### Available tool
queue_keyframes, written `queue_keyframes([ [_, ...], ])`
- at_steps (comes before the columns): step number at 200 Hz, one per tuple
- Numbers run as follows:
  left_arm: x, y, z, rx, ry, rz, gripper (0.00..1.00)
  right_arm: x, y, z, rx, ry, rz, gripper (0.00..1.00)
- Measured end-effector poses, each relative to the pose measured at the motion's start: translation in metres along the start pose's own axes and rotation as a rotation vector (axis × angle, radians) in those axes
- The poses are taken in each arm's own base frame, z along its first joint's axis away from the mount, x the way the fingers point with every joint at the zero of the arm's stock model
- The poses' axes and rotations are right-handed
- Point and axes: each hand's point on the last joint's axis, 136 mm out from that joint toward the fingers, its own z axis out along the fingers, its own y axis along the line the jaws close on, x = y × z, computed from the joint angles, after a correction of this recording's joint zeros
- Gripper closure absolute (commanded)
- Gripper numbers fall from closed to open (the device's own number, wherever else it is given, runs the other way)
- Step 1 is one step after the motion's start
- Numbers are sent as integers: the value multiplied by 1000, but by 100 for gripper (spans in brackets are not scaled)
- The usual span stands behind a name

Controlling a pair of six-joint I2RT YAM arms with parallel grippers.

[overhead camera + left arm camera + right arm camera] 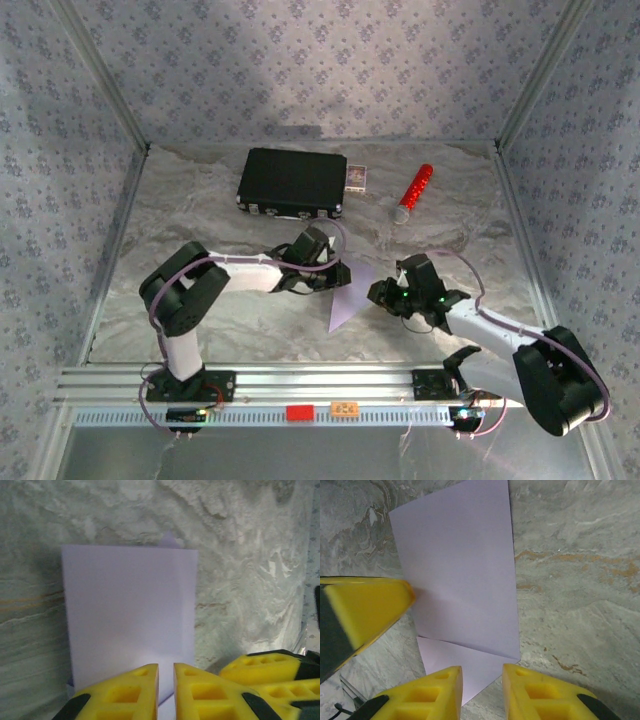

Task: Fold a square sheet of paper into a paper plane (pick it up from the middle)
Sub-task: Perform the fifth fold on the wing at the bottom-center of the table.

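Left claw [166, 672] nearly together over near edge of square sheet of paper [127, 610]; clamped or not, cannot tell. Right claw [482, 675] apart, straddling its folded corner. Sheet part-folded on bench [260, 330], near side of black case [292, 182]. Light, limp, creases easily: take by edge, gently.

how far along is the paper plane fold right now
Done: the lilac sheet lies folded over on the table, a lower layer peeking out. In hand: the left tool and right tool both sit at its edges. Still to do: nose and wing folds; one sharp point shows already.
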Motion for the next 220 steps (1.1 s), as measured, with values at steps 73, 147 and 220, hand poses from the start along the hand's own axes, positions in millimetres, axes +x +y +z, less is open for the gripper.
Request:
queue_keyframes([
  [73, -2, 21, 7, -3, -10, -54, 87, 2, -1, 2, 2, 14, 8, 61],
  [147, -2, 24, 5, 76, -48, -96, 88, 1, -1, 6, -1, 20, 34, 53],
  [220, -3, 26, 4, 76, -59, -109, 91, -8, 4, 11, 14, 11, 47, 54],
])
